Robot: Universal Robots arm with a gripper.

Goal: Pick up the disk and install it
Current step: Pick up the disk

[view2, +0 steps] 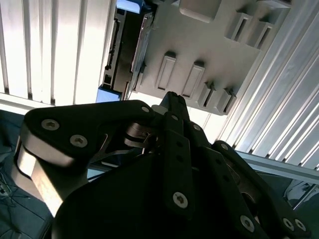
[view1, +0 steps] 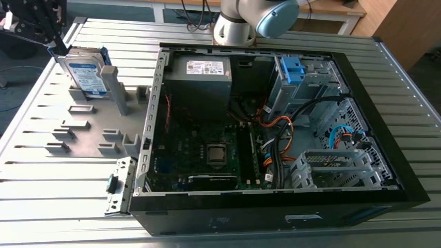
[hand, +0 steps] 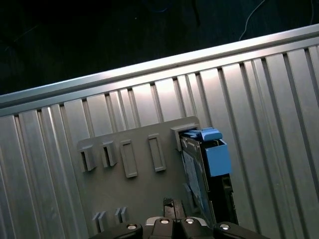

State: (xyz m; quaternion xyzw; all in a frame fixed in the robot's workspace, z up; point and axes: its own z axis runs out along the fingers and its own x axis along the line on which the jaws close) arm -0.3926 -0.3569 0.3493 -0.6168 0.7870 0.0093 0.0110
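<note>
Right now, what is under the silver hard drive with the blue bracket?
The silver disk stands on edge on a grey slotted plastic plate, which lies on the ribbed metal table. A grey upright post partly hides its bottom edge.

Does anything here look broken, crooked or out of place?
Nothing stands out. The disk stands on edge on the grey fixture plate, to the exterior view's left of the open computer case. The loose cables inside the case look like ordinary wiring, not damage.
</note>
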